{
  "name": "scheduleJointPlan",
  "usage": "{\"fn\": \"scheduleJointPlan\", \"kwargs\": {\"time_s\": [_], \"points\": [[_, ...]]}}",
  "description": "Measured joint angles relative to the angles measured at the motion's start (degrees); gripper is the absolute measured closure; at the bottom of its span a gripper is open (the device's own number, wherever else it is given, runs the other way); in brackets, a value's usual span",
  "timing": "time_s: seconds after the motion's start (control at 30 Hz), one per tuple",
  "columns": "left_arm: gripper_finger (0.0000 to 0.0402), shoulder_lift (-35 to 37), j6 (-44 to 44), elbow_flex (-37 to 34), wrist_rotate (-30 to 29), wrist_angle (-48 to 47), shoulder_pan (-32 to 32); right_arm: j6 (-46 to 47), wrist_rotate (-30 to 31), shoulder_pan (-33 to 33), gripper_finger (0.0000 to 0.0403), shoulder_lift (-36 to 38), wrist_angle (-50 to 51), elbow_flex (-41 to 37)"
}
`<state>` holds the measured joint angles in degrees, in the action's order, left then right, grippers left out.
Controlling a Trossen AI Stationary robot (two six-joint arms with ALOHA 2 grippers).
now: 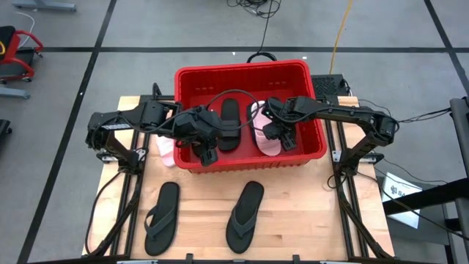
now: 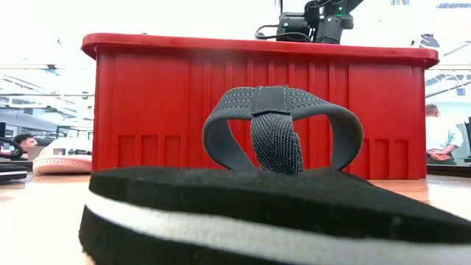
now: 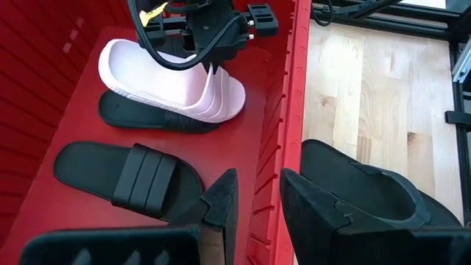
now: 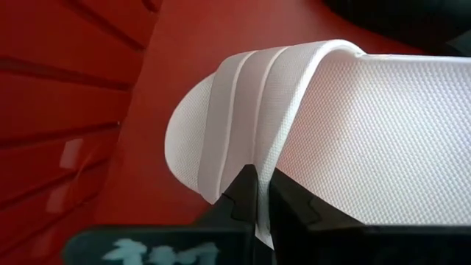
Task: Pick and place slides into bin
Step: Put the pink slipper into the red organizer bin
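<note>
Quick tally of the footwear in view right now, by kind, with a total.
Black flip-flops: 2, on the table
Black wide-strap slides: 2, in the bin
Pale pink slides: 2, one in the bin gripped by the right hand, one beside the bin
Total: 6 plainly visible

A robotics lab: taped grey floor (image 1: 183, 29), loose cables (image 1: 256, 11), wooden table (image 1: 205, 213) on metal framing.
</note>
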<state>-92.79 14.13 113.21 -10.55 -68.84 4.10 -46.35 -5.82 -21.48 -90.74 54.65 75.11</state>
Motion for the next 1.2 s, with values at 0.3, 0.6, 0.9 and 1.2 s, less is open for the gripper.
{"fn": "scheduleJointPlan", "kwargs": {"time_s": [0.3, 0.6, 0.9, 1.2], "points": [[0.0304, 0.00, -0.09, 0.01, 0.04, 0.00, -0.01, -1.15, 5.61, -0.28, 0.0379, 0.00, -1.25, 0.00], [0.0304, 0.00, -0.11, 0.02, 0.13, 0.00, -0.02, -1.48, 5.98, -0.28, 0.0331, 0.00, -3.30, 0.00], [0.0304, 0.00, -0.11, 0.00, 0.20, -0.02, -0.02, -1.43, 5.98, -0.32, 0.0278, 0.00, -4.06, 0.00], [0.0304, 0.00, 0.07, 0.00, 0.18, -0.02, 0.00, -1.46, 5.81, -0.30, 0.0235, 0.00, -7.50, 0.00]]}}
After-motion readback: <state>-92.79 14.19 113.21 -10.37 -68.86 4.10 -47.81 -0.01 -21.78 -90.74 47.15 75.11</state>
